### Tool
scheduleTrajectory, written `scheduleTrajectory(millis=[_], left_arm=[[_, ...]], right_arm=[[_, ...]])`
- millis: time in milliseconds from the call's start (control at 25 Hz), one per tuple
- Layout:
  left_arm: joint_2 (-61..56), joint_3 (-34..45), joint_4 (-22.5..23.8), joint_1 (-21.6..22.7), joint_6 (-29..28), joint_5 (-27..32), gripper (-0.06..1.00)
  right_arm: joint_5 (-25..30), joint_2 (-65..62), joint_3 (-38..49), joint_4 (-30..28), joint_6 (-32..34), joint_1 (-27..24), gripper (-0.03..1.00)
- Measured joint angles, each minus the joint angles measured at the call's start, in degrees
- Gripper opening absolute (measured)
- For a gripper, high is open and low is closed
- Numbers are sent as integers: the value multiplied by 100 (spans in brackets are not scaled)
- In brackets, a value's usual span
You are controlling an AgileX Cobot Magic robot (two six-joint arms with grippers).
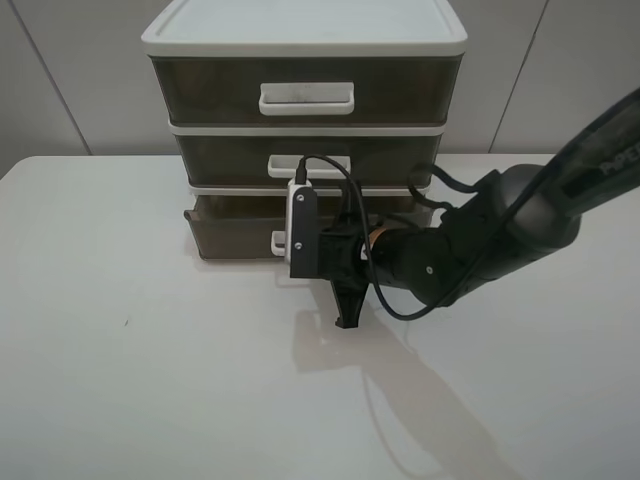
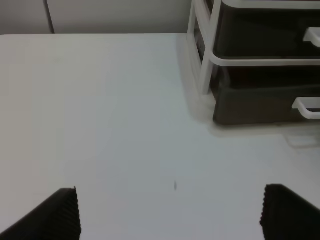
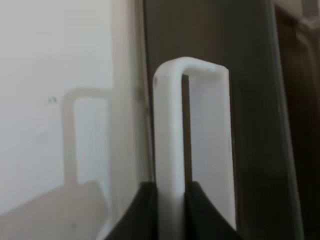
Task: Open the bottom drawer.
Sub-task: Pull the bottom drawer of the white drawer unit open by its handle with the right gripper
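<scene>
The bottom drawer (image 1: 235,232), smoky brown with a white loop handle (image 1: 279,241), is the lowest tier of the white-framed unit (image 1: 300,35) and stands slightly out from the frame. My right gripper (image 1: 288,245) reaches in from the right, rolled on its side, at that handle. In the right wrist view the gripper (image 3: 170,200) has its black fingers (image 3: 145,212) shut on the handle's white bar (image 3: 167,140), against the drawer front (image 3: 255,125). My left gripper (image 2: 170,215) is open and empty over the table. The drawer (image 2: 255,102) lies far ahead of it.
The two upper drawers (image 1: 300,90) are shut in the unit at the back of the white table (image 1: 130,380). A grey wall stands behind. The right arm (image 1: 520,220) and its cables cross the table's right side.
</scene>
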Motion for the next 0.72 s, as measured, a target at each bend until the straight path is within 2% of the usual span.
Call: scheduleTrajectory(millis=[400,560,720], left_arm=[[0,0,0,0,0,0,74],[0,0,0,0,0,0,74],[0,0,0,0,0,0,74]], right_arm=[[89,-489,598,695,-24,510,11],[135,-537,598,1219,-66,837,11],[140,-562,604,1855,-426,1117,11]])
